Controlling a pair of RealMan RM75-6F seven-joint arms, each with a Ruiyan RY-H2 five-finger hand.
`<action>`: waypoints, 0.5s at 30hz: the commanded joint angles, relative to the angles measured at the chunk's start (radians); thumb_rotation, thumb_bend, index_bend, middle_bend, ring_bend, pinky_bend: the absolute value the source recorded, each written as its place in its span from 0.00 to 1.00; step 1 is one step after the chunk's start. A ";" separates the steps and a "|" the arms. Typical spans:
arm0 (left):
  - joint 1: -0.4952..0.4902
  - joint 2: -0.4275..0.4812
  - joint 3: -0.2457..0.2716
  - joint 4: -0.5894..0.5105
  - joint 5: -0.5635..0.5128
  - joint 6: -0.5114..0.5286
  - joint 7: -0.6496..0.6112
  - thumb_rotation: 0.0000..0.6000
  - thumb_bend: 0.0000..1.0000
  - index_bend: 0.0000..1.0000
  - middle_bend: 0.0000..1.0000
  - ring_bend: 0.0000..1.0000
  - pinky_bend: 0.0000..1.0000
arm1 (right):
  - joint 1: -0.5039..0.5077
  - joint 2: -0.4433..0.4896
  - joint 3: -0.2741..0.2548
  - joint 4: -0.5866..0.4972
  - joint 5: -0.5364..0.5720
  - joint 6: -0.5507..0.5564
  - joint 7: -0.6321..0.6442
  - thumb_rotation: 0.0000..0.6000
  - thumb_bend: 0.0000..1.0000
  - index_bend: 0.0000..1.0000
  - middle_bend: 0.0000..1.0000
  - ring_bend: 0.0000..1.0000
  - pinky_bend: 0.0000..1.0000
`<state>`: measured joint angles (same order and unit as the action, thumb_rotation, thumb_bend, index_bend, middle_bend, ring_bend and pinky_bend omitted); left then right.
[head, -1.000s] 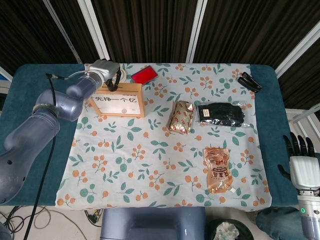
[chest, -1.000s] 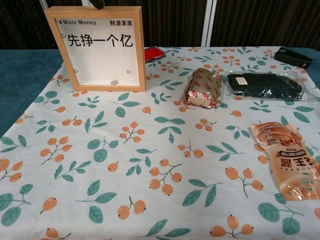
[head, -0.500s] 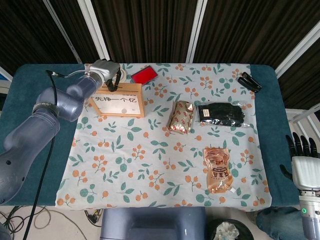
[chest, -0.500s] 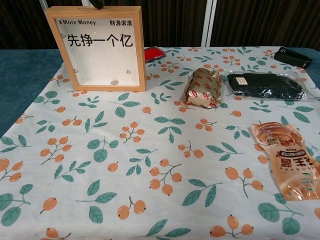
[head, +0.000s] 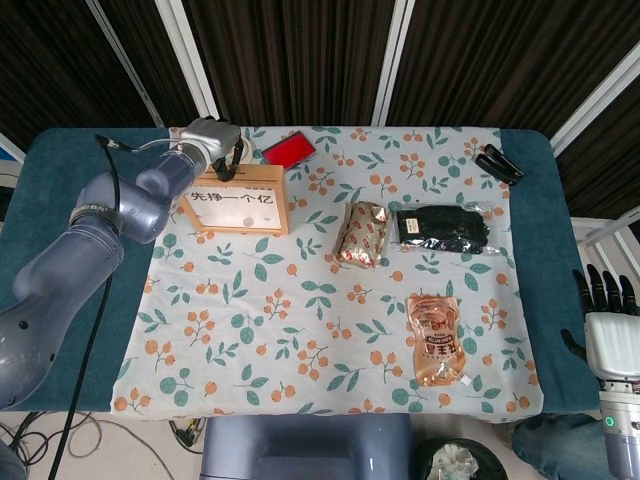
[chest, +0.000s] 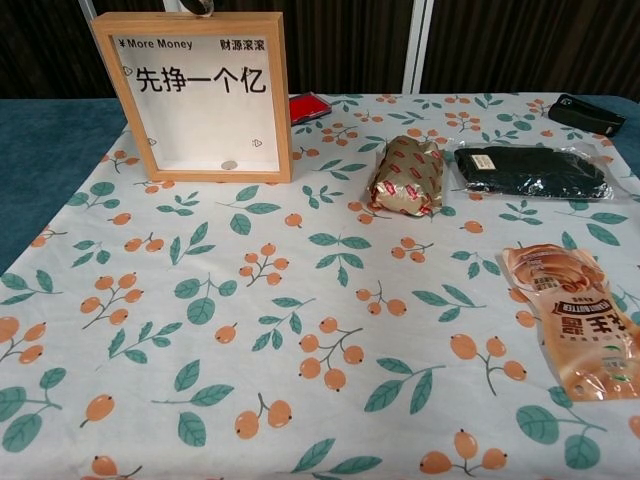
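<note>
Our left hand (head: 222, 150) sits at the far top edge of the upright wooden frame (head: 238, 199); its grasp seems hidden. Our right hand (head: 608, 325) hangs released, far right.

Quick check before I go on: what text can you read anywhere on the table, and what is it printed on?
"¥More Money": top left of the wooden frame box.
"财源滚滚": top right of the same box.
"先挣一个亿": large line across its front.
Gold snack pack: red label, too small to read.
Orange pouch: large dark characters, seen at an angle, not legible with certainty; small print blurred.
Black packet, red case, black clip: no readable text.
</note>
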<state>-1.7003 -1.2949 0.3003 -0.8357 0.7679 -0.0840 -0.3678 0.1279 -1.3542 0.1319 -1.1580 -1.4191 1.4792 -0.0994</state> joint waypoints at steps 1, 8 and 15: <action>-0.001 0.001 -0.004 -0.001 0.013 0.001 -0.011 1.00 0.57 0.53 0.09 0.00 0.00 | 0.000 0.001 0.001 -0.001 0.001 0.001 -0.001 1.00 0.30 0.00 0.00 0.00 0.00; -0.007 0.005 -0.006 -0.008 0.048 -0.002 -0.037 1.00 0.56 0.52 0.08 0.00 0.00 | 0.000 0.000 0.004 -0.004 0.004 0.001 -0.005 1.00 0.30 0.00 0.00 0.00 0.00; -0.011 0.014 -0.006 -0.017 0.077 -0.003 -0.059 1.00 0.53 0.50 0.08 0.00 0.00 | -0.001 0.001 0.005 -0.009 0.009 -0.002 -0.012 1.00 0.30 0.00 0.00 0.00 0.00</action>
<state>-1.7105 -1.2819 0.2939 -0.8517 0.8421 -0.0877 -0.4242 0.1273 -1.3536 0.1370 -1.1665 -1.4099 1.4777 -0.1113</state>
